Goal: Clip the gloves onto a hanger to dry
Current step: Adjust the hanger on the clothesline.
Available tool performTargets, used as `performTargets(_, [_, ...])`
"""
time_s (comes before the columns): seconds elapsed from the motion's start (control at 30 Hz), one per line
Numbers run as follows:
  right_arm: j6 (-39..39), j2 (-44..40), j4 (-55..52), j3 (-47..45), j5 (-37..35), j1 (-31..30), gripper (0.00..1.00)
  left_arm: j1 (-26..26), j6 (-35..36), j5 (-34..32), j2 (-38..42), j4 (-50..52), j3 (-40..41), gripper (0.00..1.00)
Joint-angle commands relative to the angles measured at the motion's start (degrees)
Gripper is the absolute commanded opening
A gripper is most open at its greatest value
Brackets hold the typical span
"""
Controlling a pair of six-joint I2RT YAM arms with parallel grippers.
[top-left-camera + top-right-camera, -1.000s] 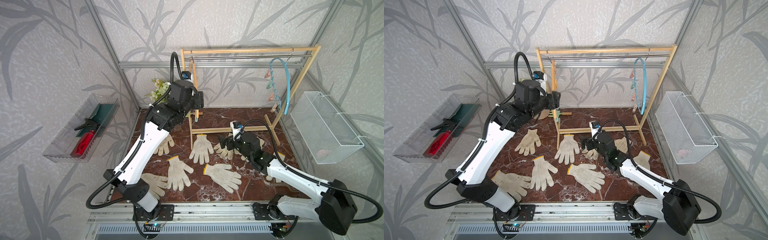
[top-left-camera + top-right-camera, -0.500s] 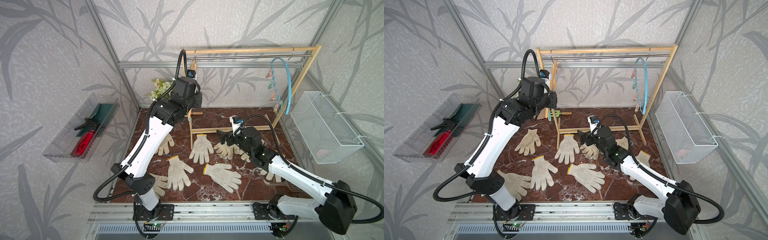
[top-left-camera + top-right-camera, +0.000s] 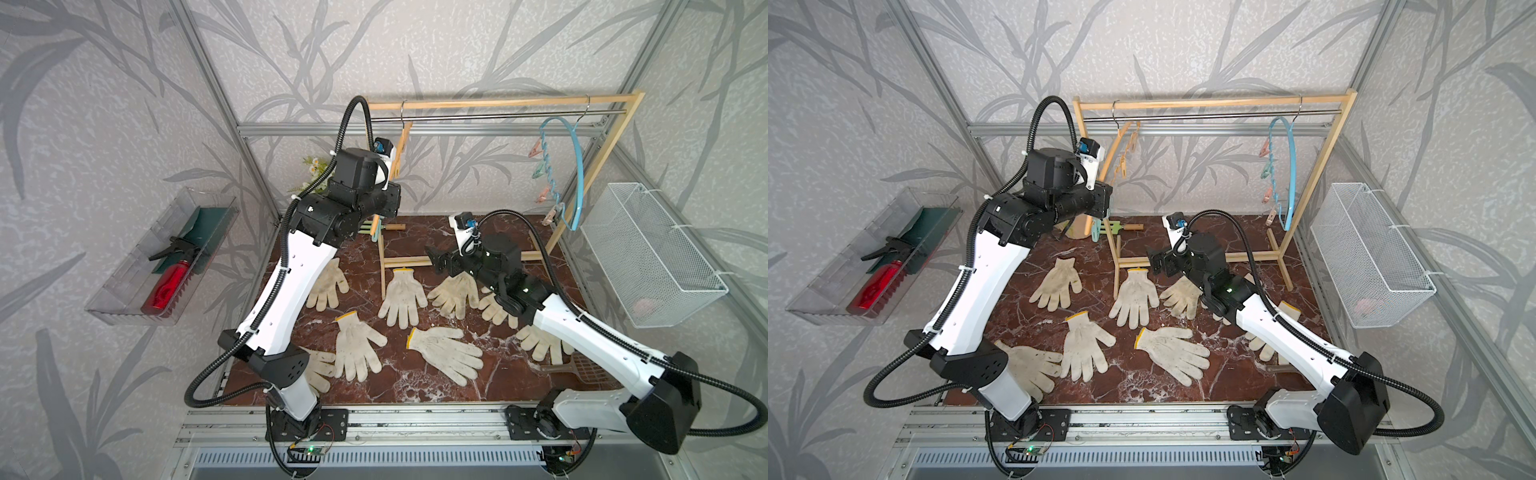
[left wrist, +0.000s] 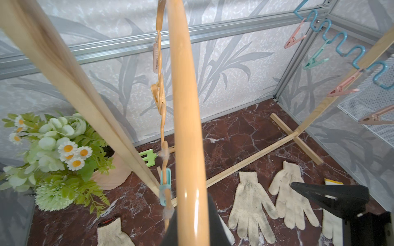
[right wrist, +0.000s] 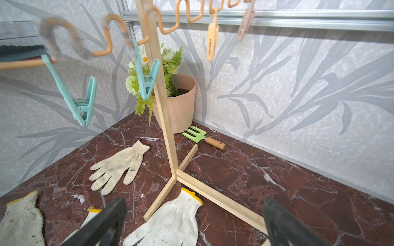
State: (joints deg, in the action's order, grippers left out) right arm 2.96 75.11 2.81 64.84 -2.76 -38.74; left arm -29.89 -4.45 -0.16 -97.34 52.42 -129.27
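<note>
On the marble table (image 3: 415, 237) the gloves (image 3: 402, 297) lay unclipped — left gripper (image 4: 193, 219) squeezed the orange hanger (image 4: 183, 106) at eleven o'clock; right gripper (image 5: 194, 202) open, empty.

L end effector (image 3: 380, 214) at hanger (image 3: 402, 141), gloves (image 3: 402, 296) strewn

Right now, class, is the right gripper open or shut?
Open. In the right wrist view the right gripper shows its two black fingers far apart, gripping nothing.
</note>
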Motion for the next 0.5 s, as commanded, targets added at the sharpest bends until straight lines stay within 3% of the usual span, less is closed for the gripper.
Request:
performTargets(0.0, [-2.87,2.08,-2.77,4.82,2.39,0.36,0.99,1.49,1.9,8.03,0.31,1.99,-1.58,0.04])
performTargets(0.17, [-3.12,5.52,-4.52,10.8,5.74,2.94,0.99,2.96,2.55,12.1,-0.39,2.63,-2.48,0.03])
performTargets(0.37, [-0.33,13.36,-13.13,24.32,19.22,9.37,0.99,5.17,2.93,15.81,-0.41,3.65,-2.21,0.03])
performTargets(0.47, [-0.72,16.31,-13.18,28.44,20.39,10.31,0.99,5.46,3.56,17.27,-0.74,4.03,-2.62,0.03])
